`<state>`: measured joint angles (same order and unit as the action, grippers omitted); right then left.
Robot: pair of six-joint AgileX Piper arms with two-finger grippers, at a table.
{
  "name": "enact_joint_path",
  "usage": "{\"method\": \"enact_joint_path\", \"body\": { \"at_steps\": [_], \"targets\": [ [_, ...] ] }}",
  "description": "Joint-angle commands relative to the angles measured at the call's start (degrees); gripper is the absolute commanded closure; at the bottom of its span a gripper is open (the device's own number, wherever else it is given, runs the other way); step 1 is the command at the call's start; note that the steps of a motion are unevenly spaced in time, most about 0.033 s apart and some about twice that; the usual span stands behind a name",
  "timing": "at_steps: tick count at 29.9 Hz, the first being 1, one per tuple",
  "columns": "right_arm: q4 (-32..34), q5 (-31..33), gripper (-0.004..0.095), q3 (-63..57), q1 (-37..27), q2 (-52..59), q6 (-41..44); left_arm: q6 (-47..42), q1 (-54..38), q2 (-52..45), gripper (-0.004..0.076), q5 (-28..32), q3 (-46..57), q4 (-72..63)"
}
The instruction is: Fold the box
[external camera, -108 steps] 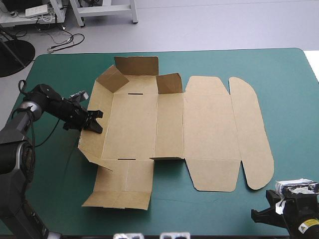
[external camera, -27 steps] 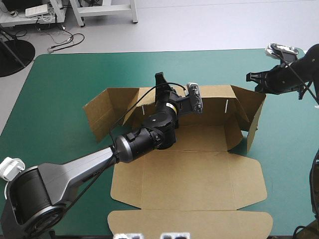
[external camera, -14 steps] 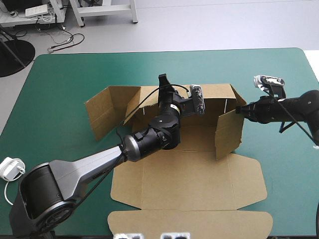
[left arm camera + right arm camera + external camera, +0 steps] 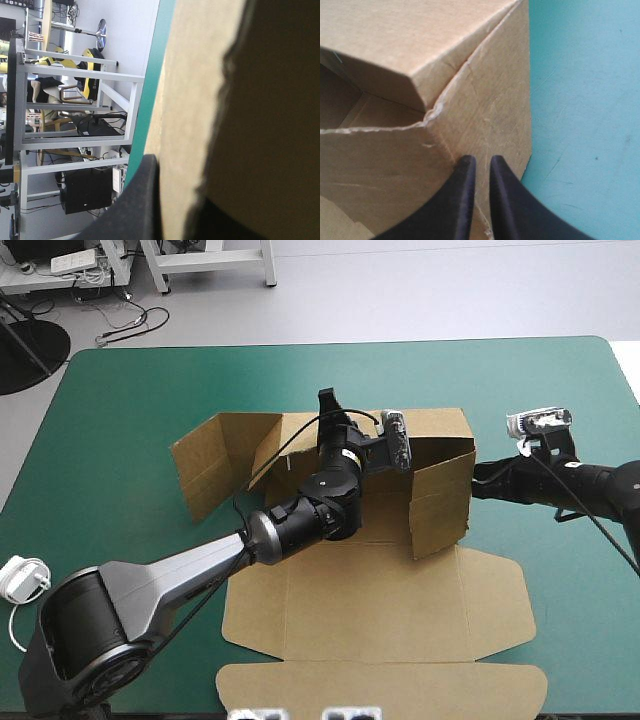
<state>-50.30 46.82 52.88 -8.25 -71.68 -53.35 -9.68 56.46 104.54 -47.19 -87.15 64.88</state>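
Box: the brown box (image 4: 380, 600) is set near the middle of the teal-green surface (image 4: 120, 400) and is partly erected. Its base and lid are spread flat toward the near edge.
Back wall: it is stood upright along the far side of the base.
Left side: a flap (image 4: 205, 465) is raised but splayed outward, away from the base.
Right side: a panel (image 4: 440, 505) is stood upright and turned inward, so that a corner is made with the back wall.
Left pincer: the left pincer (image 4: 326, 408) is extended across the base to the upper edge of the back wall. It is clenched on the box, the board being seen edge-on against one black finger (image 4: 137, 205).
Right pincer: the right pincer (image 4: 480, 480) is slightly open with nothing held. Its fingertips (image 4: 466, 167) are pressed against the outer face of the panel, just beside a crease in the board.
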Motion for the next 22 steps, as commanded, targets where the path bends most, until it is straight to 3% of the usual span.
{"method": "enact_joint_path", "body": {
  "at_steps": [1,4,6,10,22],
  "targets": [
    [0.4,0.38,0.063,1.27,-0.36,2.47,-0.79,-1.63,0.24,-1.67,0.0734,-0.07,-0.71,-1.29],
    [-0.21,0.67,0.0481,1.27,-0.25,0.47,-2.22,-1.63,0.24,-1.67,0.0734,0.02,-0.71,-1.2],
    [-1.67,1.78,0.0438,1.27,-0.14,-1.32,-2.23,-1.63,0.24,-1.67,0.0734,0.02,-0.71,-1.2],
    [-2.01,4.41,0.0437,1.27,-0.14,-3.56,-3.09,-1.63,0.24,-1.67,0.0733,0.15,-0.71,-1.4],
    [-2.95,4.02,0.0437,1.27,0.35,-6.34,-4.75,-1.84,3.82,-1.67,0.0734,0.9,-0.71,-2.62]
  ]
}}
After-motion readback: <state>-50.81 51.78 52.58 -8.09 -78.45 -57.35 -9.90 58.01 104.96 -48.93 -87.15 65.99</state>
